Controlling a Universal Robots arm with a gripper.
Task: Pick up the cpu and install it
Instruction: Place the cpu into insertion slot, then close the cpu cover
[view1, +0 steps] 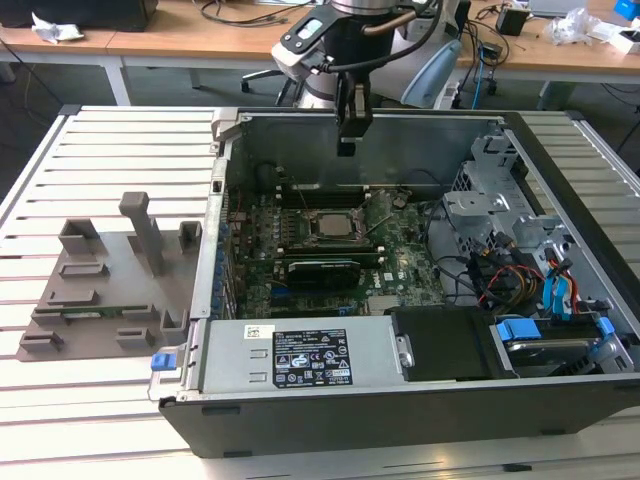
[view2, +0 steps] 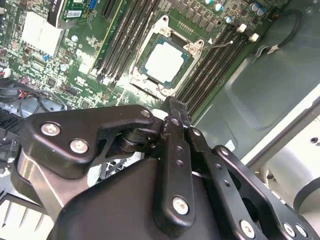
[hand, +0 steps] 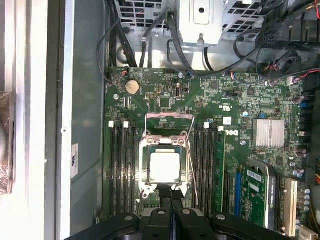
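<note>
Slatted table (view1: 100, 420), open computer case (view1: 400, 420) | cpu (hand: 165, 166) sat in its socket (hand: 165, 141): thin, light, fragile; best gripped by edges | gripper (hand: 171, 194) hovered above, jaws closed, empty.

open air above cpu (hand: 164, 166), memory slots (hand: 122, 165) on 2 sides, cables (view1: 500, 275) crowding drive cage (view1: 482, 180)

White label (view1: 311, 358) on power supply (view1: 372, 352): print illegible.

The end effector (view2: 176, 109) is matte black, built of flat linkage bars (view2: 170, 175) pinned with silver screws (view2: 80, 146). The arm's wrist (view1: 345, 45) is black too, topped by a silver-grey ring (view1: 370, 6).
</note>
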